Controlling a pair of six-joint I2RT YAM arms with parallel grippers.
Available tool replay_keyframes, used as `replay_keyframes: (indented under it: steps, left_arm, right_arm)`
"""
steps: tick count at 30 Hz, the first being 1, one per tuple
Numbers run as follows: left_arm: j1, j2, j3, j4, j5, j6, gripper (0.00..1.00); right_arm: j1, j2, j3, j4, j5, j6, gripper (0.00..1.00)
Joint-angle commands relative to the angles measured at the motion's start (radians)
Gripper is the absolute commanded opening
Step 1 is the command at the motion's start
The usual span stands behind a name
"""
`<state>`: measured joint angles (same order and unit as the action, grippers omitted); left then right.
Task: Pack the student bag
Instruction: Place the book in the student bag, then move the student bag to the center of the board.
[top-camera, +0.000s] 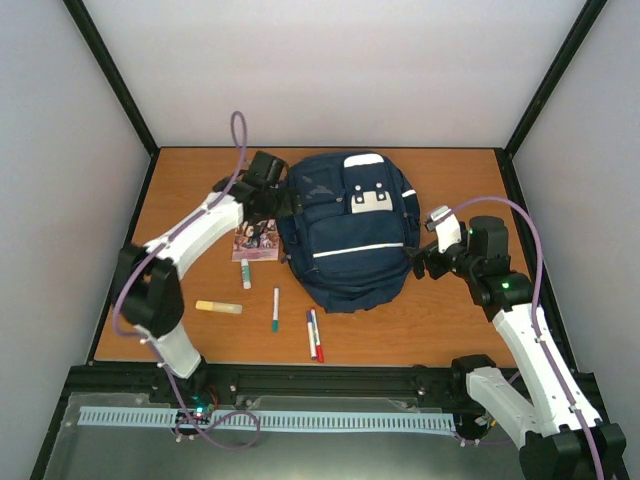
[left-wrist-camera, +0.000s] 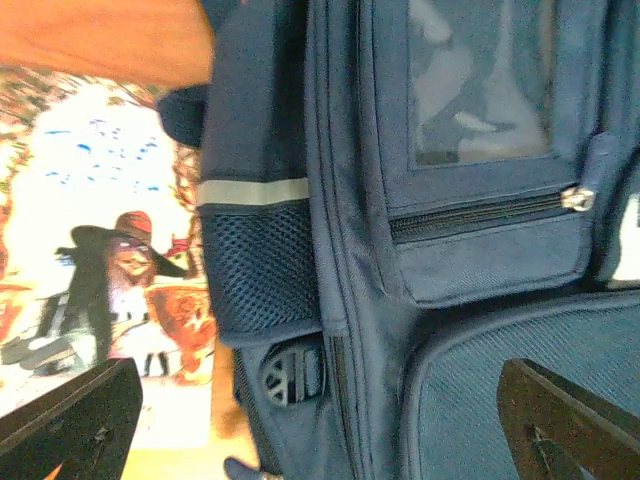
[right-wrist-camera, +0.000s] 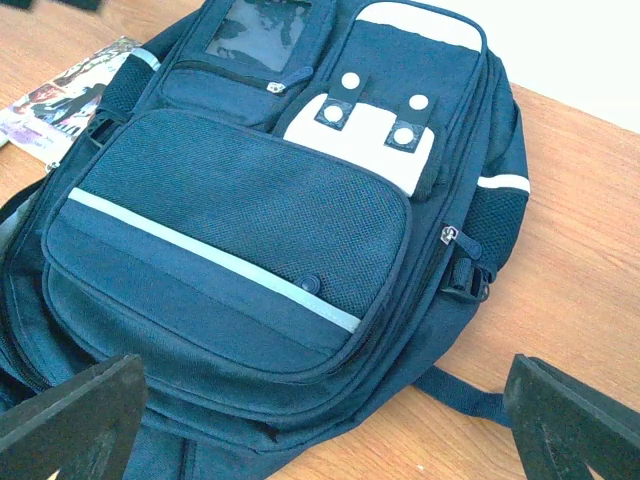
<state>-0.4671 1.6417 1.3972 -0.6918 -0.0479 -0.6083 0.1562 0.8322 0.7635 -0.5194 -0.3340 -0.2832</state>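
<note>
Wide open and empty: left hand (top-camera: 283, 203) at the left flank of the large navy blue fabric student bag (top-camera: 345, 240), right hand (top-camera: 422, 262) likewise at its right flank, probably bracketing it to work a zip. Lies flat mid orange wooden desk (top-camera: 190, 190), front pockets zipped; colourful booklet (top-camera: 256, 240) and pens (top-camera: 314, 335) unpacked left and near.

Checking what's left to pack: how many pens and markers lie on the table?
5: yellow marker at left, white-green marker by the book, teal pen mid-table, blue pen and red pen together near the bag. Others may be hidden.
</note>
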Motion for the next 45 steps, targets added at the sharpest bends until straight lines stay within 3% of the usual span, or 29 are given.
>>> replay_keyframes:
  steps: [1, 8, 17, 19, 23, 30, 41, 45]
  left_arm:
    - [0.001, 0.128, 0.057, -0.025, 0.054, -0.036, 1.00]
    - [0.113, 0.226, 0.007, 0.194, 0.180, -0.105, 1.00]
    - [0.145, 0.427, 0.171, 0.286, 0.396, -0.038, 1.00]
    - [0.144, 0.450, 0.184, 0.306, 0.436, -0.024, 0.94]
    - [0.125, 0.497, 0.227, 0.304, 0.485, 0.002, 0.86]
    - [0.051, 0.584, 0.369, 0.240, 0.480, 0.067, 0.85]
    - [-0.054, 0.734, 0.605, 0.215, 0.487, 0.004, 0.84]
    - [-0.070, 0.758, 0.684, 0.103, 0.465, 0.018, 0.85]
  right_arm:
    - [-0.009, -0.014, -0.013, 0.012, -0.025, -0.009, 1.00]
    - [-0.016, -0.023, -0.018, 0.011, -0.023, -0.018, 1.00]
    - [-0.027, -0.030, -0.022, 0.010, -0.032, -0.029, 1.00]
    - [-0.029, -0.030, -0.022, 0.011, -0.031, -0.028, 1.00]
    - [-0.032, -0.021, -0.024, 0.016, -0.028, -0.024, 1.00]
    - [-0.035, -0.016, -0.025, 0.009, -0.037, -0.033, 1.00]
    - [-0.056, -0.011, -0.027, 0.006, -0.040, -0.038, 0.99]
    - [-0.062, -0.009, -0.027, 0.002, -0.051, -0.040, 0.99]
